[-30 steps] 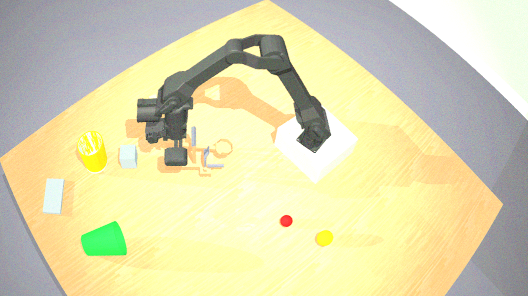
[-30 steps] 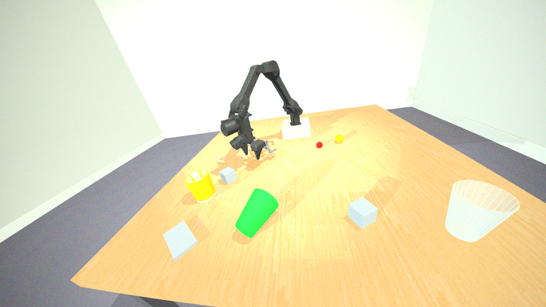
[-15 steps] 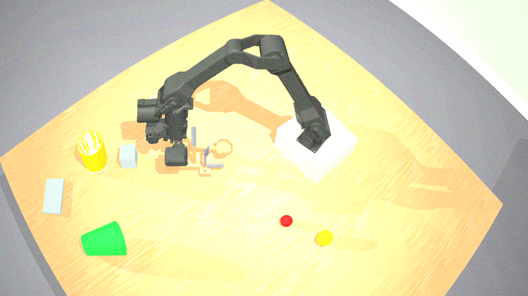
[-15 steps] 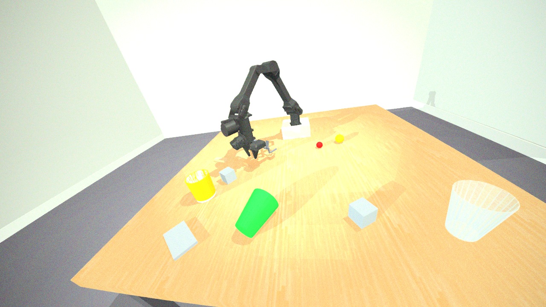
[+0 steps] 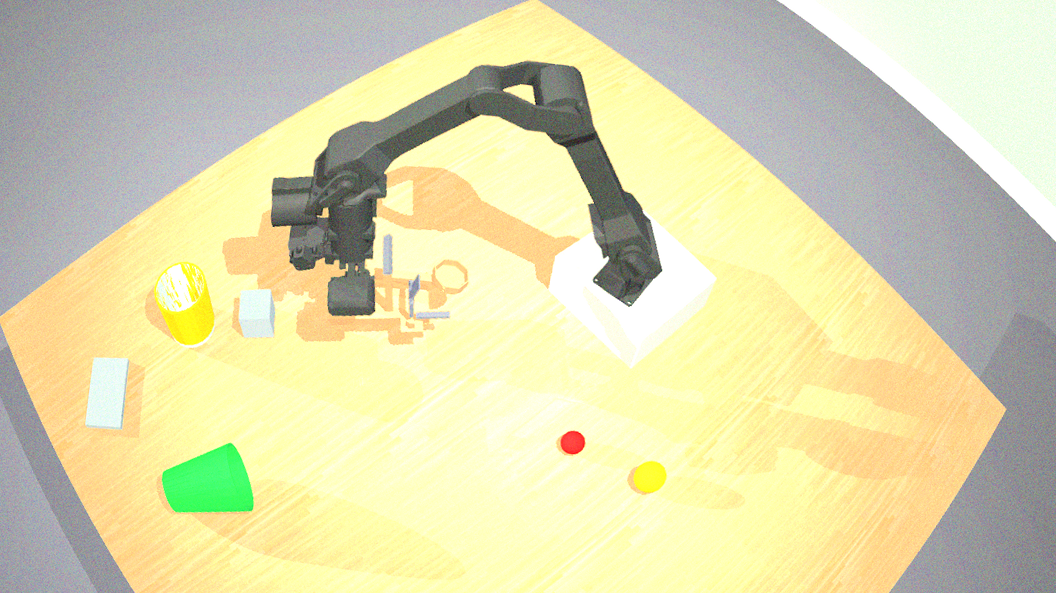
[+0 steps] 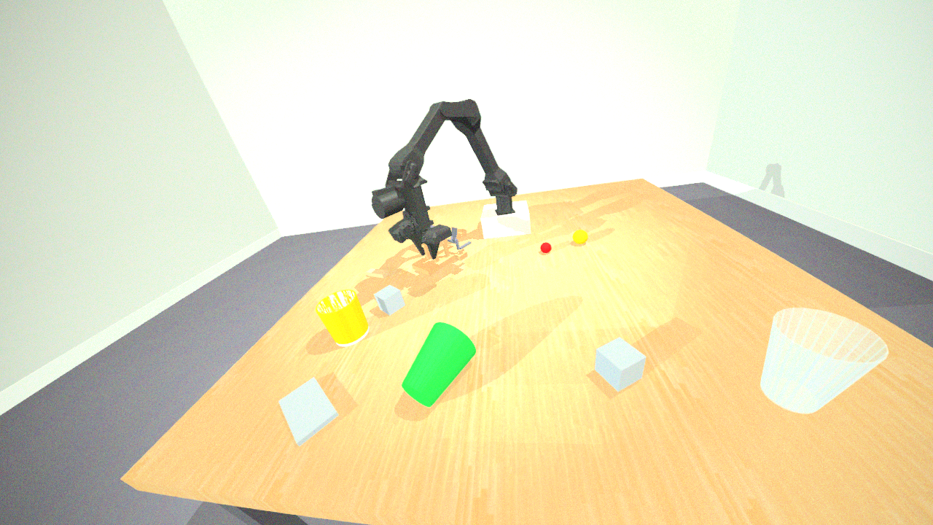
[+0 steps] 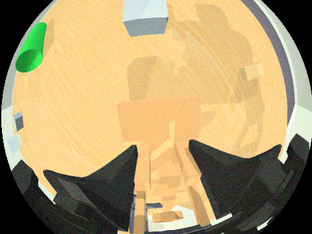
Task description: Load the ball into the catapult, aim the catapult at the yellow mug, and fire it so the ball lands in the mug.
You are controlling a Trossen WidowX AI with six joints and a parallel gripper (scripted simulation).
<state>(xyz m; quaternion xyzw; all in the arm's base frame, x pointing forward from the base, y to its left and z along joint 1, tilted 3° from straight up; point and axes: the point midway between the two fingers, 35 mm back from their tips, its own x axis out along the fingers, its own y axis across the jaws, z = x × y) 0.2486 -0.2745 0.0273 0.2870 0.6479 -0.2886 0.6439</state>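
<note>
The small wooden catapult [image 5: 421, 288] [image 6: 460, 243] [image 7: 162, 178] with grey posts and a ring cup stands left of the middle of the table. My gripper [image 5: 352, 295] [image 6: 427, 249] [image 7: 163, 147] reaches down at the end of the catapult nearest the mug and is shut on its wooden base. The yellow mug [image 5: 184, 302] [image 6: 342, 318] stands upright to the left, beyond a grey cube. A red ball [image 5: 572, 441] [image 6: 545, 247] and a yellow ball [image 5: 649, 476] [image 6: 579, 236] lie on the table far to the right, apart from the catapult.
A grey cube [image 5: 256, 313] [image 6: 388, 299] [image 7: 145, 15] sits between mug and catapult. A green cup [image 5: 207, 481] [image 6: 436, 364] [image 7: 31, 49] lies on its side. There are also a flat grey block [image 5: 106, 391] [image 6: 307, 410], another cube [image 6: 619, 363], a clear cup [image 6: 818, 365] and the arm's white pedestal [image 5: 666, 302] [image 6: 505, 224].
</note>
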